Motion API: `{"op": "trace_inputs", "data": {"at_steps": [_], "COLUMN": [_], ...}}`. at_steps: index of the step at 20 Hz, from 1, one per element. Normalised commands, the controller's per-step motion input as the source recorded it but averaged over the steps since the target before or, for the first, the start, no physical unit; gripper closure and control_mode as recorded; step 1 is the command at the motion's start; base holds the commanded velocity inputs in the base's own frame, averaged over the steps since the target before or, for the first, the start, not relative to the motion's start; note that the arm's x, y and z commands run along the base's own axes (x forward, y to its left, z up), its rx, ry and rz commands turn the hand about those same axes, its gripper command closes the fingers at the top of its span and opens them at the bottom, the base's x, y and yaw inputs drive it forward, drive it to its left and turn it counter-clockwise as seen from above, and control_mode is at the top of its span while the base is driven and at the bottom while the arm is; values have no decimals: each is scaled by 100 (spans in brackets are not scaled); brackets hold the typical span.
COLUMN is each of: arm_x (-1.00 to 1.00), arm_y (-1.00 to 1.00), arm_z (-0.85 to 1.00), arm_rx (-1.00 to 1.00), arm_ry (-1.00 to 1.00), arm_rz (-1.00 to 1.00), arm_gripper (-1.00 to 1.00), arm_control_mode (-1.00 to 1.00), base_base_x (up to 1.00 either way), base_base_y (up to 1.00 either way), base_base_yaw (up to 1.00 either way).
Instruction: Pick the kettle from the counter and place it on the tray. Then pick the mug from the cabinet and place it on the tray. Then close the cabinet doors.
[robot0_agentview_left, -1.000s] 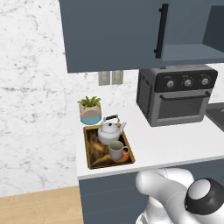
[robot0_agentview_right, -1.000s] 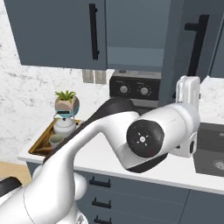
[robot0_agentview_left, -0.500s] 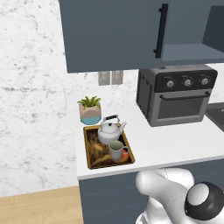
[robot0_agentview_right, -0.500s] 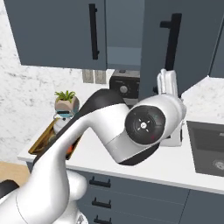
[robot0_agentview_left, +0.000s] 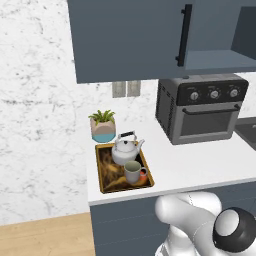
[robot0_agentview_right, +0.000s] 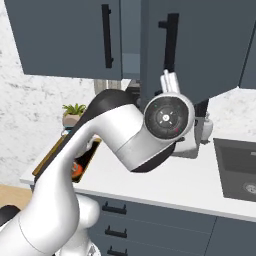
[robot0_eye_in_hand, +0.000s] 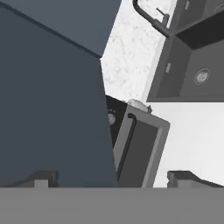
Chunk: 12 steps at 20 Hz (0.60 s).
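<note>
Kitchen wall first: marbled white backsplash, and up top I've got the cabinet (robot0_agentview_left: 150, 40) in slate blue, its left half shut flat. Of the cabinet doors (robot0_agentview_right: 195, 50), the right one stands partly swung out in the right base view, toward the arm, which is why I'm up here at all; the bar handle (robot0_agentview_right: 169, 42) runs vertically just above the wrist.

Below that, the white tabletop (robot0_agentview_left: 200, 162) carries the toaster oven (robot0_agentview_left: 202, 107) at about 2 o'clock from the tray (robot0_agentview_left: 103, 186). Tray sits near the tabletop's left end, lengthwise toward me.

On it, the kettle (robot0_agentview_left: 125, 150) is at the far end with the mug (robot0_agentview_left: 132, 172) just in front, touching or nearly so. Both placed, I judge, so only the doors remain. A potted plant (robot0_agentview_left: 103, 125) stands just beyond the tray at 12 o'clock, apart from it.

My tool (robot0_eye_in_hand: 113, 177) is spread wide, holding nothing. In the hand view the door panel's face looms across the left, its edge roughly between the fingertips (robot0_eye_in_hand: 41, 177), oven and sink (robot0_eye_in_hand: 192, 65) beyond. I read that as lined up to push the panel, not grip it. Whether I'm touching it, I cannot tell.
</note>
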Motion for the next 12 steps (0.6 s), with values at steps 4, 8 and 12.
{"op": "trace_inputs", "data": {"at_steps": [4,8,12], "arm_x": [45,55,61], "arm_y": [32,30,28], "arm_z": [-18,-18,-19], "arm_rx": [0,0,0], "arm_ry": [0,0,0], "arm_rz": [16,14,13], "arm_gripper": [-100,-100,-100], "arm_control_mode": [-100,-100,-100], "base_base_x": [0,0,0], "base_base_y": [0,0,0], "base_base_yaw": [0,0,0]}}
